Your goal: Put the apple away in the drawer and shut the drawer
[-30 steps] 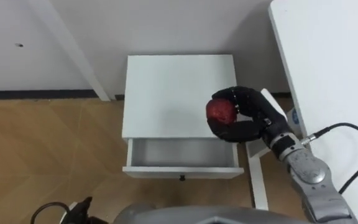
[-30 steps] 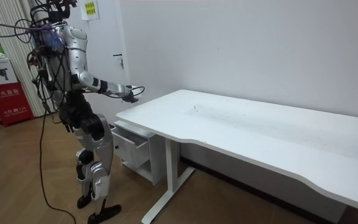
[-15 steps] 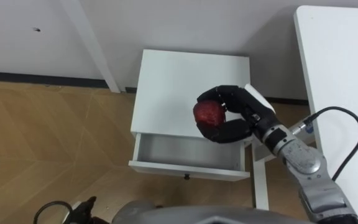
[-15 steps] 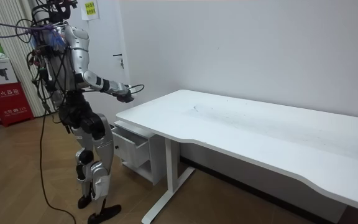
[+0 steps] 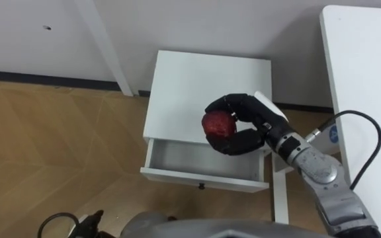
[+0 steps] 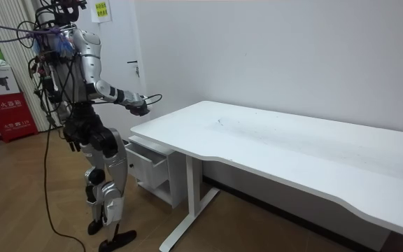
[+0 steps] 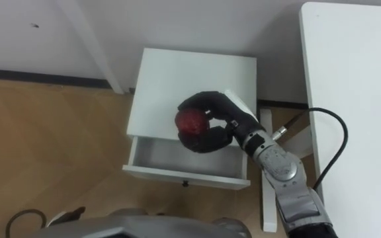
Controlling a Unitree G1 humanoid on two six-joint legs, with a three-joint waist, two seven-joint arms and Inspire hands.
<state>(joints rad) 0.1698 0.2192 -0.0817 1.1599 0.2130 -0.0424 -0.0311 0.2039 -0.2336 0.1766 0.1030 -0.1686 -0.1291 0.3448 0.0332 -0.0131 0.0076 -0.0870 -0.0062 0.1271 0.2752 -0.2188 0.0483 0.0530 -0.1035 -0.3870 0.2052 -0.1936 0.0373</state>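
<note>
- Now the right robot hand (image 5: 249, 114) grips the apple (image 5: 218, 123) — above the drawer (image 5: 204, 165), near its rear edge.
- Released here, it may hit the cabinet top (image 5: 197, 86) — and roll off.

Wood floor (image 5: 58, 145), herringbone pattern, meeting a dark skirting board (image 5: 45, 78) at the wall. Standing on it: small white cabinet (image 5: 207, 82), back against the wall. Drawer (image 5: 197, 162) pulled out toward the robot, white inside, dark knob (image 5: 201, 186) at mid-front. Just to the right, foot of a desk leg (image 5: 280, 198) flat on the floor, alongside the cabinet. White desk (image 5: 366, 86) above it, near the cabinet's right side.
</note>
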